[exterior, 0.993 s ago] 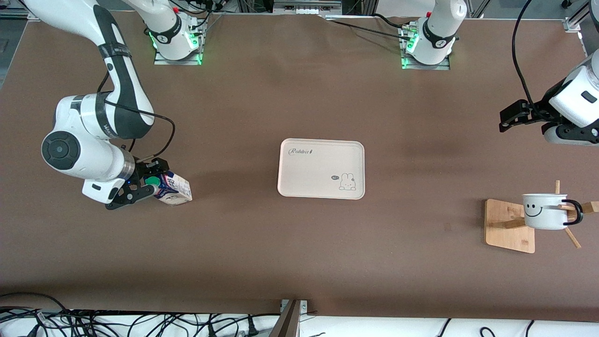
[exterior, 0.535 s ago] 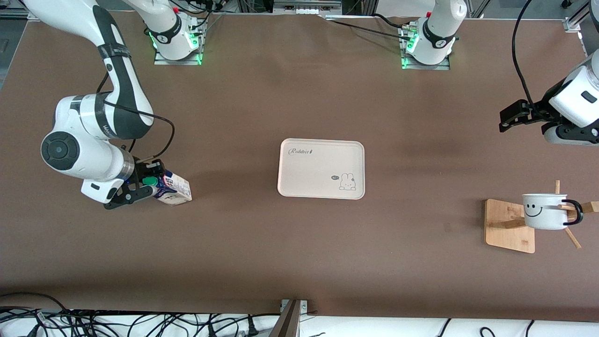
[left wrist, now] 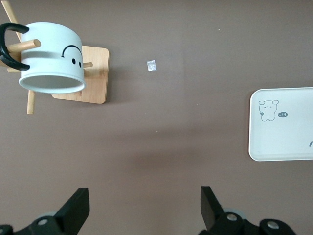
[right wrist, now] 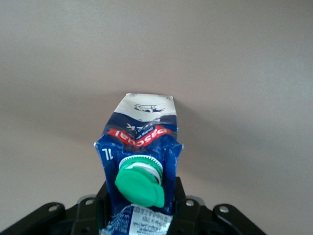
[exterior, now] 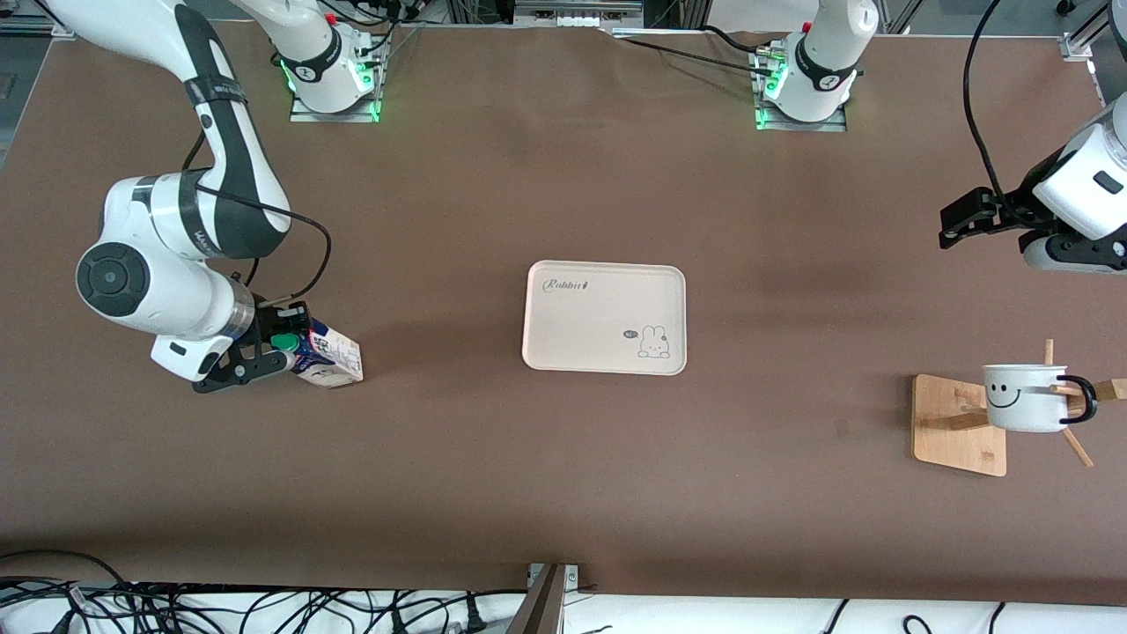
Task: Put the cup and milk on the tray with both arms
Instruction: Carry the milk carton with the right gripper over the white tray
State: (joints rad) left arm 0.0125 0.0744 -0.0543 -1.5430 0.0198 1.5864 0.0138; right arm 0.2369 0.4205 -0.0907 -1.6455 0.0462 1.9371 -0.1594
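Observation:
The milk [exterior: 330, 357], a dark blue and white carton with a green cap, is at the right arm's end of the table. My right gripper [exterior: 283, 349] is shut on its upper part. In the right wrist view the carton [right wrist: 142, 139] sits between the black fingers [right wrist: 103, 203], its sides pinched in. The cream tray [exterior: 572, 339] lies mid-table with nothing on it. The white smiley cup [exterior: 1021, 401] hangs on a wooden stand at the left arm's end. My left gripper [exterior: 958, 222] waits open above the table, with the cup [left wrist: 51, 56] and tray [left wrist: 293, 142] in its wrist view.
The wooden stand [exterior: 946, 427] has a flat base and pegs sticking out around the cup. A small pale scrap [left wrist: 151, 65] lies on the brown table between stand and tray. Cables run along the table edge nearest the front camera.
My right gripper's fingers have closed onto the milk carton, squeezing its top. The right arm shifted very slightly. The left arm, cup and tray have not moved.

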